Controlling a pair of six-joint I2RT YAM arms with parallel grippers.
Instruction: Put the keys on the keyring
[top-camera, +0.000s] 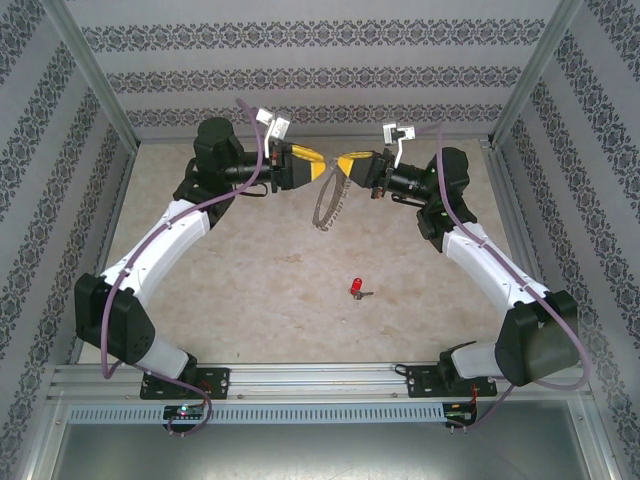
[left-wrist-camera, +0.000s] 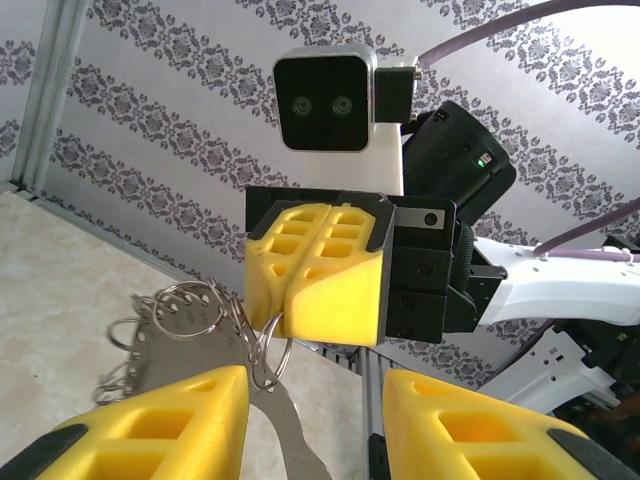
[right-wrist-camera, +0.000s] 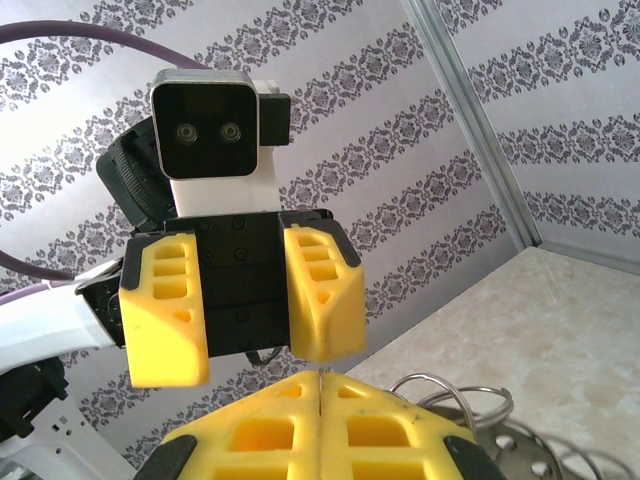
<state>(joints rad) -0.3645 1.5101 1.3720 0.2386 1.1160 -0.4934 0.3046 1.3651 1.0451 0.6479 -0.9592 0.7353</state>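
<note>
Left gripper (left-wrist-camera: 315, 388): nearest the lens in its own wrist view, yellow jaws standing apart and clamping nothing. The keyring's small loops show just above one finger (left-wrist-camera: 150, 430); whether they touch it cannot be told.
Right gripper (left-wrist-camera: 292, 300): facing the left gripper tip to tip, jaws pressed together and pinching a thin wire of the keyring at their tips.
Keyring (top-camera: 327, 205): a large silvery loop fringed with small metal pieces, hanging from the right gripper's tips, just below where the two grippers meet. Whether its lower end rests on the table cannot be told.
Key (top-camera: 356, 288): red-headed with a short grey blade, lying flat on the table, well apart from the keyring on the side toward the arm bases, with no gripper near it.
Arms: white links curve in from either side of the keyring.
Table (top-camera: 250, 290): mottled beige surface beneath the keyring.
Walls: grey patterned wallpaper rises behind the keyring.
</note>
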